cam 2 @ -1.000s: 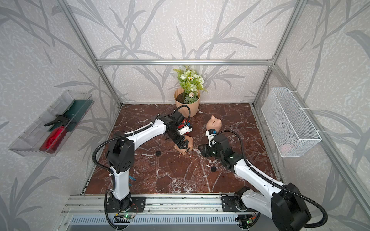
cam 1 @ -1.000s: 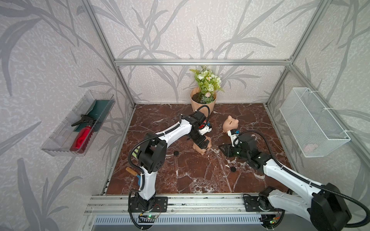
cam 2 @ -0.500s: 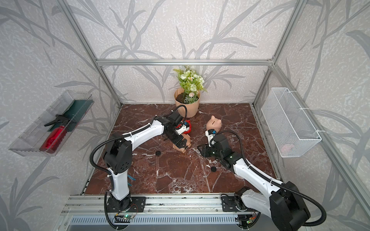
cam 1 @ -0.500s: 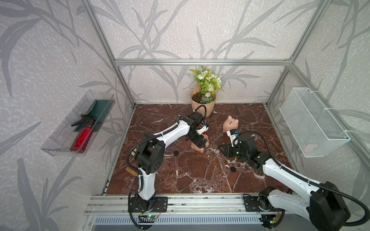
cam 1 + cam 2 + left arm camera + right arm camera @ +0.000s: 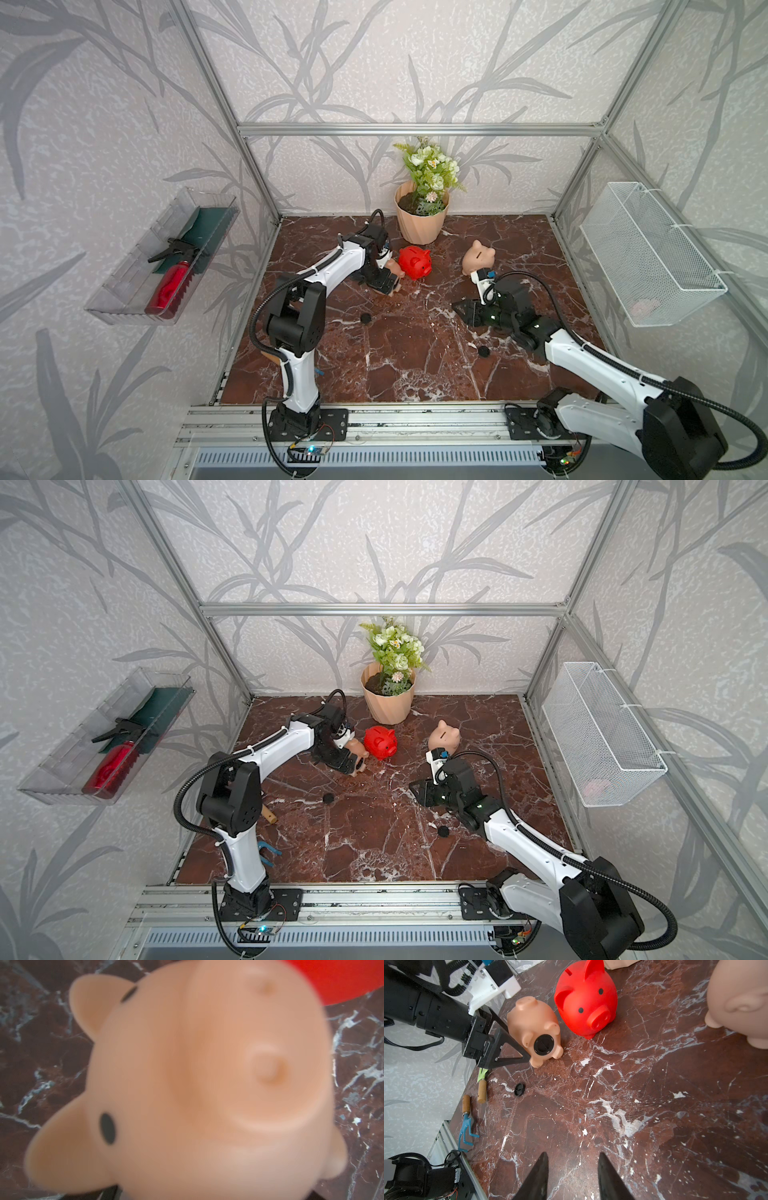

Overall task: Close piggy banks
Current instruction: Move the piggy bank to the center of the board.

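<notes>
Since the left wrist camera shows mostly blurry pig face, the other views do the work here. The left tool [image 5: 386,281] is down at the red-brown marble worktop [image 5: 654,1105] with a small peach-tan plastic piggy bank [image 5: 533,1022] between its fingers, which are spread wide on either side of it. That pig lies tipped on its side, with its feet and belly turned toward the right tool [image 5: 572,1155], and a round black plug [image 5: 543,1044] sits in its belly hole. The near finger [image 5: 505,1061] looks like it touches the pig by a hind leg. The far one is hidden behind the body, so I honestly can't tell if it's squeezing or just straddling.

A bright red plastic piggy bank [image 5: 586,999] stands upright just past the left tool's fingertips, right beside the tipped pig.

The right tool sits low over the worktop, well apart from the left one. Its fingers are partly spread with nothing between them, and it points toward those two pigs. A second peach-tan piggy bank [image 5: 478,257] stands upright just beside the right tool's wrist, on its back-wall side. One loose black round plug [image 5: 365,318] lies near the left tool, on its front-rail side. A second loose plug [image 5: 483,351] lies near the right tool, on its front-rail side.
</notes>
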Action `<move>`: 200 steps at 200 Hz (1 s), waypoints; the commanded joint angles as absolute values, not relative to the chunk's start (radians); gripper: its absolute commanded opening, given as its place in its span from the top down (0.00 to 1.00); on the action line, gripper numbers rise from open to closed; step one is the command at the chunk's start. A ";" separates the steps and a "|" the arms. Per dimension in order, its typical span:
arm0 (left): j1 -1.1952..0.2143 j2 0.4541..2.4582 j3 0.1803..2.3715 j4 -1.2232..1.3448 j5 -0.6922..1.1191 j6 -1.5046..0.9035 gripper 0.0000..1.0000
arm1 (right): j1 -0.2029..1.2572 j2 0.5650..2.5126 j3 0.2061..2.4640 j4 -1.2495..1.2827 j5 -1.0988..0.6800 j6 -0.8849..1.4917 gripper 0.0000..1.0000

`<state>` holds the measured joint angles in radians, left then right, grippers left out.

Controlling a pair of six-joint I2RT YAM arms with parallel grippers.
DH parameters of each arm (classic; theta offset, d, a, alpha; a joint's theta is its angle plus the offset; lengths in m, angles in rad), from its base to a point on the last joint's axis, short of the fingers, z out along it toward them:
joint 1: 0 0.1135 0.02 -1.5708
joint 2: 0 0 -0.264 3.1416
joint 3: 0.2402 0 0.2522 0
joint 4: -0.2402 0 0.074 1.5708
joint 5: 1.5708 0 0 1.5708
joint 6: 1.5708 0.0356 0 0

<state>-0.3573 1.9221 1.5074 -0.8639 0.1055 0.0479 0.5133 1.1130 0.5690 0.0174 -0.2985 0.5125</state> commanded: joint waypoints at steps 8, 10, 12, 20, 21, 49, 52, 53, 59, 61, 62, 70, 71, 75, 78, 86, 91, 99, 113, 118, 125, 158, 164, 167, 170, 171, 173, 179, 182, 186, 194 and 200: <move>-0.339 1.922 1.528 -0.888 0.092 0.037 0.04 | 0.511 1.106 0.571 0.033 -0.317 0.516 0.60; -0.338 1.922 1.531 -0.888 0.093 0.038 0.04 | 0.511 1.106 0.571 0.032 -0.318 0.515 0.60; -0.338 1.922 1.533 -0.887 0.092 0.038 0.04 | 0.511 1.107 0.571 0.032 -0.318 0.515 0.60; -0.333 1.925 1.542 -0.886 0.092 0.040 0.03 | 0.510 1.109 0.574 0.033 -0.318 0.514 0.60; -0.332 1.926 1.542 -0.887 0.092 0.040 0.03 | 0.510 1.109 0.574 0.033 -0.318 0.513 0.60; -0.315 1.937 1.573 -0.884 0.088 0.037 0.02 | 0.509 1.115 0.577 0.033 -0.318 0.509 0.60; -0.314 1.939 1.576 -0.884 0.088 0.036 0.02 | 0.509 1.117 0.576 0.035 -0.318 0.508 0.60; -0.313 1.940 1.577 -0.884 0.086 0.035 0.02 | 0.509 1.117 0.577 0.034 -0.318 0.509 0.60; -0.309 1.943 1.583 -0.884 0.085 0.036 0.02 | 0.509 1.117 0.577 0.035 -0.318 0.508 0.60; -0.309 1.942 1.586 -0.885 0.083 0.034 0.02 | 0.509 1.118 0.577 0.035 -0.318 0.507 0.60; -0.308 1.943 1.587 -0.886 0.081 0.033 0.01 | 0.509 1.118 0.577 0.035 -0.318 0.507 0.60; -0.305 1.945 1.597 -0.888 0.076 0.029 0.01 | 0.508 1.118 0.577 0.035 -0.318 0.507 0.60; -0.303 1.943 1.598 -0.887 0.075 0.028 0.01 | 0.508 1.118 0.577 0.035 -0.318 0.507 0.60; -0.301 1.942 1.600 -0.887 0.075 0.026 0.01 | 0.508 1.118 0.576 0.035 -0.318 0.507 0.60; -0.300 1.943 1.603 -0.887 0.076 0.025 0.01 | 0.508 1.118 0.576 0.035 -0.318 0.506 0.60; -0.298 1.938 1.610 -0.886 0.077 0.024 0.01 | 0.506 1.118 0.575 0.035 -0.318 0.505 0.60; -0.298 1.935 1.616 -0.885 0.076 0.027 0.01 | 0.505 1.118 0.575 0.035 -0.319 0.505 0.60; -0.298 1.927 1.620 -0.883 0.081 0.030 0.01 | 0.504 1.118 0.574 0.035 -0.319 0.504 0.60; -0.298 1.906 1.624 -0.874 0.095 0.037 0.01 | 0.501 1.115 0.572 0.034 -0.318 0.503 0.60; -0.298 1.897 1.625 -0.871 0.102 0.038 0.01 | 0.500 1.115 0.572 0.034 -0.318 0.501 0.60; -0.299 1.884 1.626 -0.865 0.113 0.043 0.01 | 0.499 1.114 0.570 0.032 -0.316 0.500 0.60; -0.304 1.819 1.611 -0.806 0.193 0.076 0.01 | 0.490 1.114 0.571 0.032 -0.314 0.496 0.60; -0.305 1.812 1.611 -0.799 0.202 0.078 0.01 | 0.490 1.114 0.570 0.032 -0.315 0.496 0.60; -0.305 1.808 1.611 -0.795 0.206 0.080 0.01 | 0.489 1.114 0.571 0.032 -0.316 0.496 0.60; -0.305 1.807 1.611 -0.790 0.208 0.080 0.01 | 0.489 1.114 0.571 0.032 -0.316 0.496 0.60; -0.305 1.805 1.611 -0.789 0.209 0.080 0.01 | 0.489 1.114 0.571 0.032 -0.316 0.495 0.60; -0.305 1.804 1.611 -0.788 0.213 0.080 0.01 | 0.489 1.114 0.571 0.032 -0.316 0.496 0.60; -0.305 1.801 1.611 -0.783 0.218 0.081 0.01 | 0.488 1.114 0.571 0.033 -0.317 0.496 0.60; -0.307 1.800 1.612 -0.781 0.220 0.081 0.01 | 0.488 1.114 0.571 0.033 -0.318 0.496 0.60; -0.307 1.798 1.613 -0.777 0.224 0.082 0.01 | 0.487 1.114 0.571 0.033 -0.318 0.496 0.60; -0.309 1.796 1.615 -0.769 0.233 0.083 0.02 | 0.488 1.114 0.571 0.032 -0.318 0.496 0.60; -0.313 1.793 1.614 -0.760 0.241 0.088 0.02 | 0.486 1.112 0.571 0.032 -0.318 0.496 0.60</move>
<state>-0.3035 1.8229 1.6001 -0.7963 0.1905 0.0673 0.4938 1.1133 0.5690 0.0177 -0.3019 0.5053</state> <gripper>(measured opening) 0.982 0.404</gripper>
